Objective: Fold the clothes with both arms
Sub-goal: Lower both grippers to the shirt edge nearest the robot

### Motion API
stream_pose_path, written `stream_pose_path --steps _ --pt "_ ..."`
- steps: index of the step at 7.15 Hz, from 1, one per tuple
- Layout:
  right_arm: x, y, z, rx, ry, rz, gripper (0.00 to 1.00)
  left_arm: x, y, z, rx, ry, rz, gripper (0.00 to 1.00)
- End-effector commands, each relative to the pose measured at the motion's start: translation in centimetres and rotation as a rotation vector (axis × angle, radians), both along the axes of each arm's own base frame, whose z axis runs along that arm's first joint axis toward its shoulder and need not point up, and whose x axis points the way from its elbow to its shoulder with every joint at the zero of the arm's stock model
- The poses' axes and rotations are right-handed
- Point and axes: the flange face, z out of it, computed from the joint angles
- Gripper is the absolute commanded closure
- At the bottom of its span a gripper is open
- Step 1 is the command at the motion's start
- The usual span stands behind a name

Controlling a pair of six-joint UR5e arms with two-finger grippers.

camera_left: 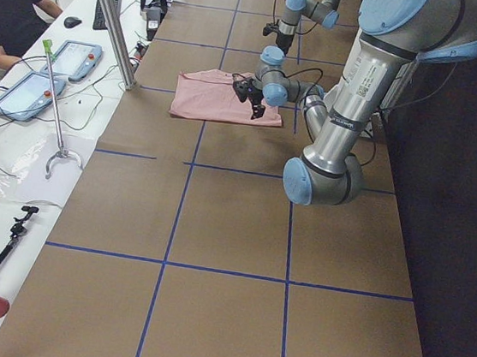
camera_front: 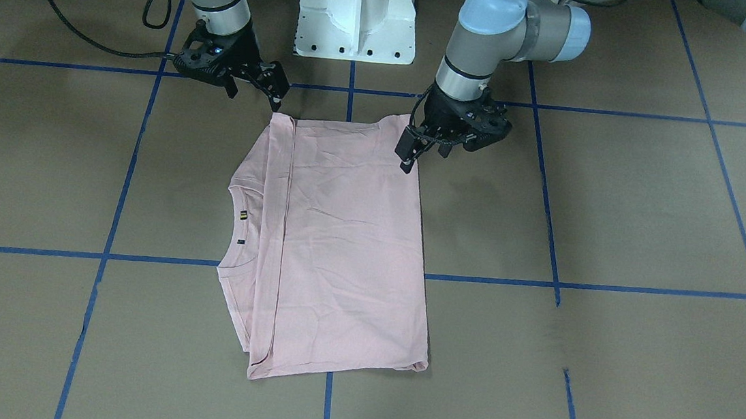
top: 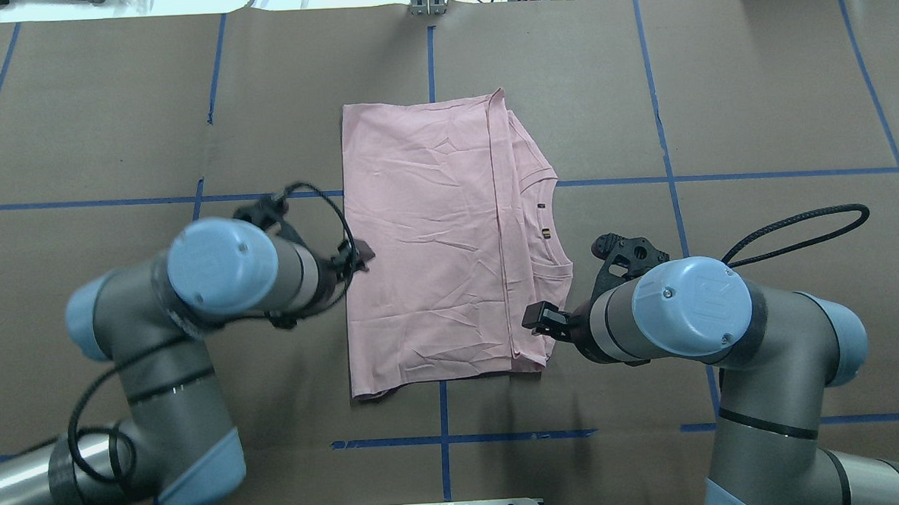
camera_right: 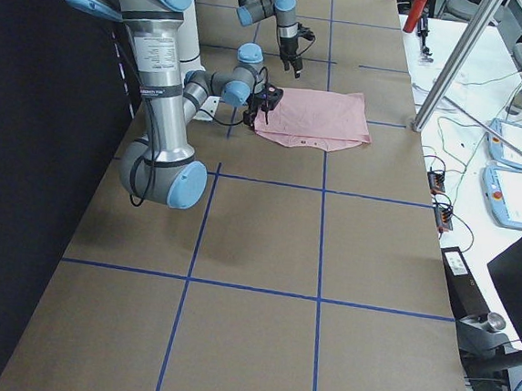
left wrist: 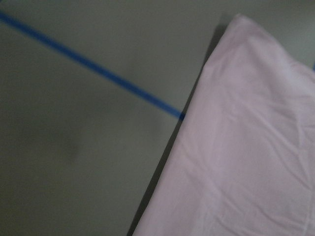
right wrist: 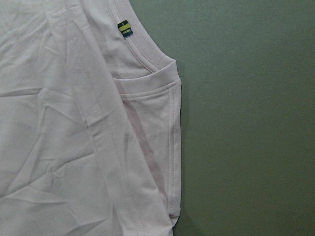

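Pink T-shirt [camera_front: 343, 234] soft, light, floppy, part-folded on table [camera_front: 619, 213]; best pinched at hem-side corners; left claw [camera_front: 425, 151], right claw [camera_front: 254, 92] both apart, empty

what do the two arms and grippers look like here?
Left arm and right arm: grey-silver jointed tubes with light blue joint caps, a black cable looped outside each. Left gripper and right gripper: black, two-finger.

left wrist view: T-shirt [left wrist: 236, 147] blurred, cropped | left view: person [camera_left: 8, 6] cropped at edge
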Motion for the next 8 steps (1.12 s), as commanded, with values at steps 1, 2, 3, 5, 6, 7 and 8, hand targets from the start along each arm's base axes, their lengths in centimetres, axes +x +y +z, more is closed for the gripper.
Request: stream_pose_path --steps 1,2,3,5,6,7,8 --pt "0.1 -0.1 -0.2 0.002 -0.005 0.002 0.0 3.9 7.1 1.0 -0.104 0.003 0.009 0.0" --pt "0.2 -0.1 -0.2 0.002 -0.005 0.003 0.0 5.2 9.1 1.2 -0.127 0.0 0.028 0.0" --pt "0.3 -0.2 -0.4 0.002 -0.008 0.005 0.0 5.8 9.9 1.5 -0.132 -0.006 0.039 0.0" --pt "0.7 -0.6 -0.4 0.0 -0.01 0.011 0.0 5.8 9.8 1.3 -0.137 -0.01 0.034 0.08" --pt "0.6 -0.6 -0.4 -0.002 -0.009 0.01 0.0 5.5 9.5 1.2 -0.138 -0.014 0.029 0.2" --pt "0.7 -0.6 -0.5 0.0 -0.012 0.01 0.0 5.3 9.4 1.5 -0.145 -0.043 0.024 0.24" --pt "0.7 -0.6 -0.5 0.0 -0.012 0.01 0.0 5.1 9.0 1.5 -0.147 -0.05 0.017 0.24"
